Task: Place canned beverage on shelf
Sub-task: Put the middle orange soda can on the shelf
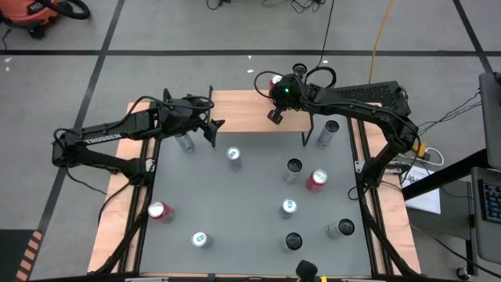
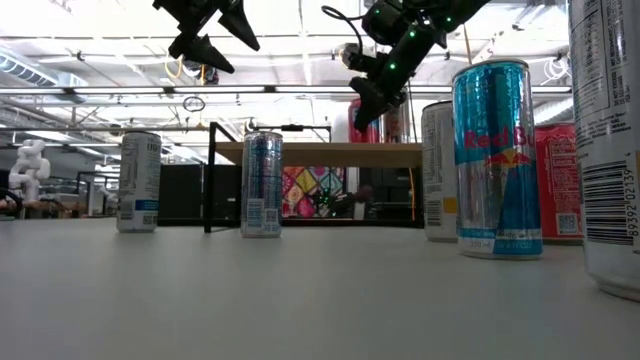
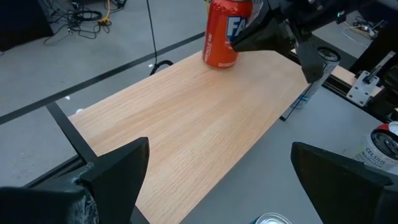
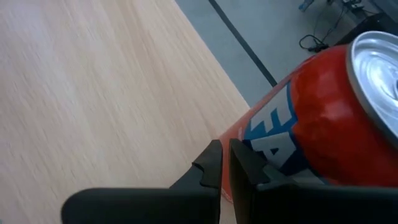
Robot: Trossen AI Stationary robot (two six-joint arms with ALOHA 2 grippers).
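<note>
Right gripper [image 1: 275, 115]: fingers pressed together, holding nothing, hanging above the shelf's far right end, just beside the orange can.
Orange can [image 3: 225, 32]: upright on the shelf at its far right corner, free of both grippers.
Left gripper [image 1: 213, 129]: fingers spread wide, empty, raised over the shelf's left end, its arm reaching in from the left side.
Shelf [image 1: 243, 110]: light wooden top on thin black legs, at the far edge of the table; bare apart from the orange can and a silver can beside it.
Table [image 1: 250, 211]: grey, flat, flanked by pale wooden side boards with black rails.
Cans near the shelf: a silver can [image 1: 184, 142] under the left arm, a blue-and-silver can [image 1: 233, 155] just in front of the shelf, a tall silver can [image 1: 328, 133] by the shelf's right legs.
Cans mid-table: a dark-topped can [image 1: 293, 168] touching or nearly touching a red can [image 1: 316, 180]; a blue-topped can [image 1: 288, 207] nearer.
Cans at the near side: a red can [image 1: 160, 211] at the left, a teal-topped can [image 1: 201, 240], another dark-topped can [image 1: 293, 242] and a silver can [image 1: 340, 229].
Room: grey floor marked with dark lines, cables, an orange vacuum [image 1: 35, 14] at the far left corner; the low view shows a bright hall with ceiling lights beyond.
</note>
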